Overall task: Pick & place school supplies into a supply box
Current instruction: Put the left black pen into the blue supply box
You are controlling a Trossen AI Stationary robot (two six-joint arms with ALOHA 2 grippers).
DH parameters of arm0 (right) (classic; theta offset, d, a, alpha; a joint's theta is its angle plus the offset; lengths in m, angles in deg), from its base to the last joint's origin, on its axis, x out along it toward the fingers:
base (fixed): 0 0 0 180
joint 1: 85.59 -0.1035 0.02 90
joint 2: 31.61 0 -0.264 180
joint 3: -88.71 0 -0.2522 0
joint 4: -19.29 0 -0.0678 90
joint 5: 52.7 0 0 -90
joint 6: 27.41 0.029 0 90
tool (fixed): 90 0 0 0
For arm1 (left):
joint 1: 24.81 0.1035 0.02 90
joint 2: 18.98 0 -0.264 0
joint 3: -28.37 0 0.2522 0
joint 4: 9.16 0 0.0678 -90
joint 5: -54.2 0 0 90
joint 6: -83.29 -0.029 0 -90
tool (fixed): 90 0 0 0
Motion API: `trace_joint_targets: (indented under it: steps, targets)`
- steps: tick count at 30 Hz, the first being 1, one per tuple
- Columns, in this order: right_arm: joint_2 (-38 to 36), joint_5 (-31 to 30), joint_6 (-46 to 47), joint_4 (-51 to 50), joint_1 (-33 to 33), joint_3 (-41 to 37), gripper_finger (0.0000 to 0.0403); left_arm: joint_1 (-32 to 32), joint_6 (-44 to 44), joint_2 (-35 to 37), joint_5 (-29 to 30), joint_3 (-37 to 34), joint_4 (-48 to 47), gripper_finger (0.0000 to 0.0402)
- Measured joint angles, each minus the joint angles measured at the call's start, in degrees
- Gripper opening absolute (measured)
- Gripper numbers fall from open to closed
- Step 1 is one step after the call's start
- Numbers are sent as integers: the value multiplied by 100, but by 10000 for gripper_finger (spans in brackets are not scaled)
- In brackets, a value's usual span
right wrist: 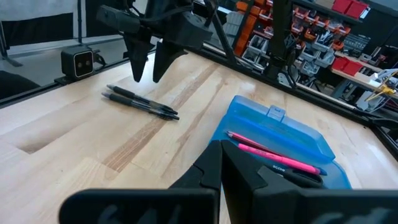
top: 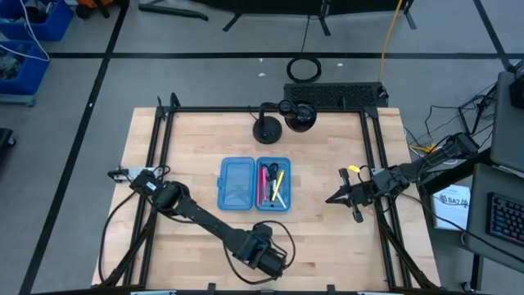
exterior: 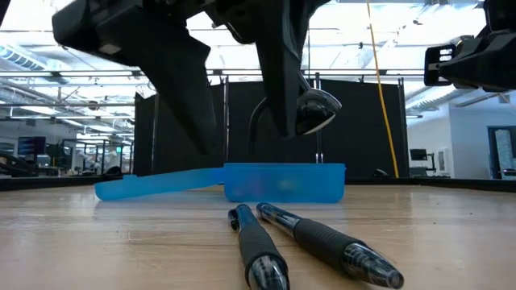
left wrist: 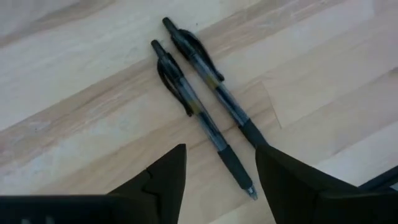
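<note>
Left wrist view: we see two black pens (left wrist: 205, 102) lying side by side on the wooden surface (left wrist: 74, 93), almost touching, their long axes parallel. The left gripper (left wrist: 217, 171) hangs above them with its fingers spread apart and holding nothing; the grip end of one pen sits between the fingers, the other pen's grip just beside one finger. In the high view the pens are hidden under this gripper (top: 264, 246), near the surface's front edge, well apart from the open supply box (top: 255, 183), whose right half already holds pink, red and yellow pens (top: 273, 182). In the low view the pens' (exterior: 314, 242) clip ends point toward the box.

We judge the main risk to be closing on both pens, or pinching one and rolling its neighbour away. The right gripper (top: 342, 197) waits right of the box, fingers closed and empty.
</note>
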State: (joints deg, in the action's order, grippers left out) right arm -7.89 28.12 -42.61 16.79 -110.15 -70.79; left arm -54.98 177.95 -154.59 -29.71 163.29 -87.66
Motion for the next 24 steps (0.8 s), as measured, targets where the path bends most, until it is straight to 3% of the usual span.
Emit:
trace_joint_targets:
  steps: [15,20,24]
  targets:
    - [0,-1,14,-4,0,0,0,15,196,36,-361,-1141,1479,179]
    - [0,-1,14,1,0,0,0,24,413,58,-637,-1370,1503,174]
    - [0,-2,56,12,0,0,0,-37,491,52,-772,-1504,1254,143]
